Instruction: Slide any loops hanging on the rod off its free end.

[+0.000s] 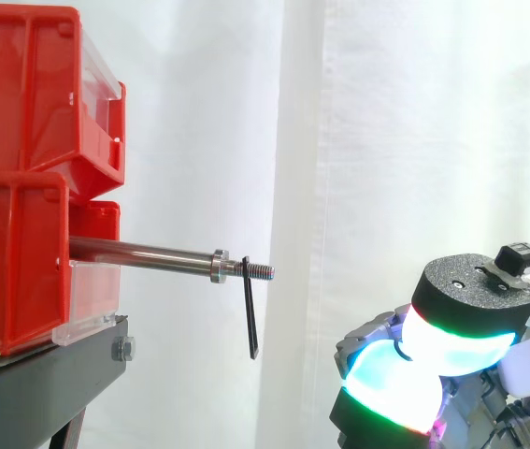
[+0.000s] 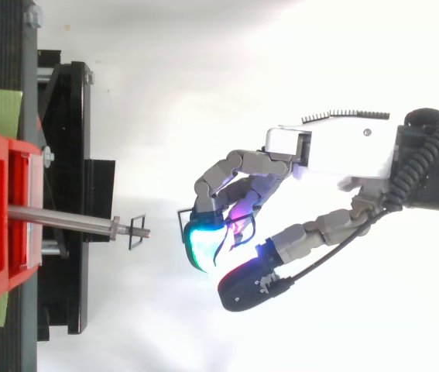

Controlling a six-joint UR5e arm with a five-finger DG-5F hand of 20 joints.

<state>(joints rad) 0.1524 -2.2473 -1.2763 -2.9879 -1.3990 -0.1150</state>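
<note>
A black loop [image 1: 250, 318] hangs on the rod [image 1: 143, 251]. It sits on the threaded tip, just beyond the metal collar [image 1: 218, 266] and close to the free end. The rod comes out level from the red bins [image 1: 21, 187], which stand on the black counter [image 1: 50, 383]. The hand [image 2: 312, 151] is well apart from the rod, past its free end and lower than it. The hand is not closed on anything.

Side camera looks level, close on the rod [image 1: 143, 252] pointing to 3 o'clock; top camera, looking down, shares it.
</note>
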